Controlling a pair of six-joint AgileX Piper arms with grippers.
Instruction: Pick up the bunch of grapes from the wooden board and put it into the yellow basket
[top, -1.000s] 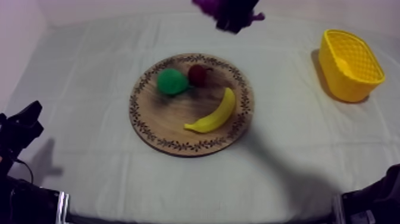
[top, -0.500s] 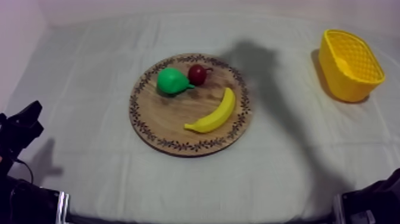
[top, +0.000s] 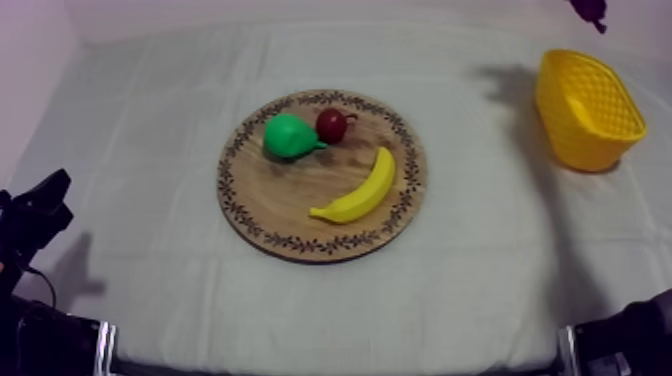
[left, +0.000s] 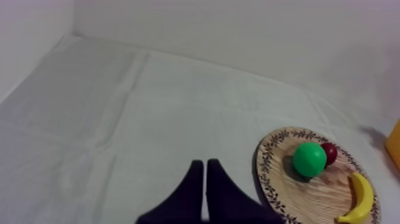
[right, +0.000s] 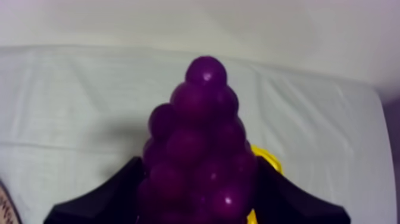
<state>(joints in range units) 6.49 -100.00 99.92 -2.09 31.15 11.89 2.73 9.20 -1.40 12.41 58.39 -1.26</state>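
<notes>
The purple bunch of grapes (right: 199, 149) hangs high in the air, with my right gripper (right: 199, 184) shut on it, black fingers (right: 116, 193) on both sides. Just behind the grapes a bit of the yellow basket's rim (right: 266, 158) peeks out. From above, the grapes (top: 590, 10) hover beyond the yellow basket (top: 588, 108) at the far right. The round wooden board (top: 290, 205) lies mid-table. My left gripper (top: 35, 215) rests low at the left, its fingers (left: 195, 182) together as a narrow wedge with nothing held.
On the board lie a green pear (top: 288, 135), a small red fruit (top: 332, 125) and a banana (top: 360, 188). The left wrist view has the board (left: 291, 190) with pear (left: 309, 159), red fruit (left: 329, 153) and banana (left: 359, 199) off to one side.
The grapes and my right gripper have travelled from above the board's far edge rightward to above the basket. Their shadow slid along the cloth to the basket. The left arm stayed still.
</notes>
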